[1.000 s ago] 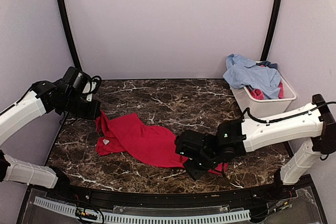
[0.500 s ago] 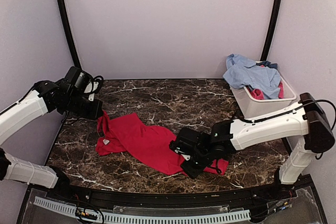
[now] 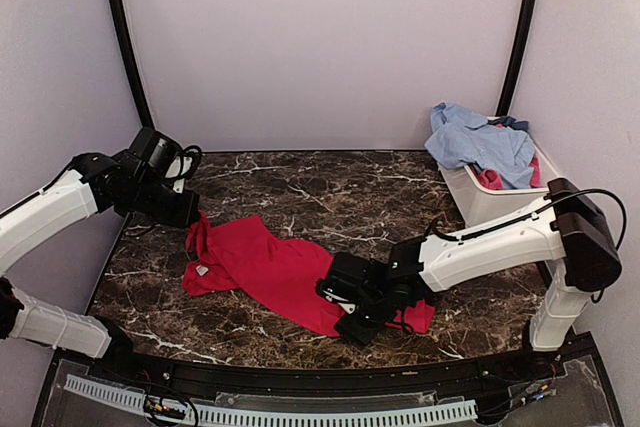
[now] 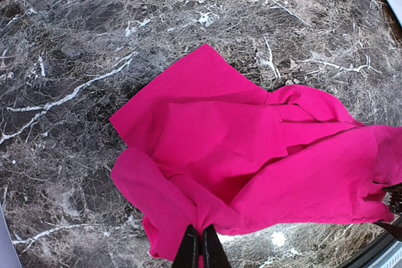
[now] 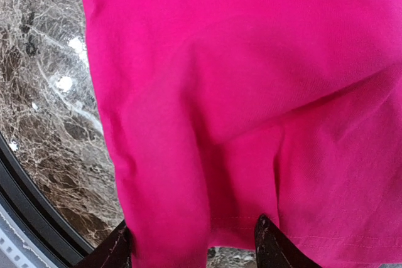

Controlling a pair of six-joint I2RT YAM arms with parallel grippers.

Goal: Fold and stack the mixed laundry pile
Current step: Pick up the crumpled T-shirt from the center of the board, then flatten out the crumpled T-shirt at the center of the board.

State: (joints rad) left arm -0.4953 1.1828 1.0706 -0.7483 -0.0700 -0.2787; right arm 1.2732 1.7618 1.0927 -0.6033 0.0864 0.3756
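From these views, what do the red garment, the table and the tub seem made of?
The red garment: soft matte cloth; it creases and drapes. The table: dark polished marble or a marble-look laminate; white veins, light glints. The tub: probably white plastic; smooth rigid walls.

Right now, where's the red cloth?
Top view: red cloth lies centre-left on the table, left tool pinching its left corner, right tool over its right end.
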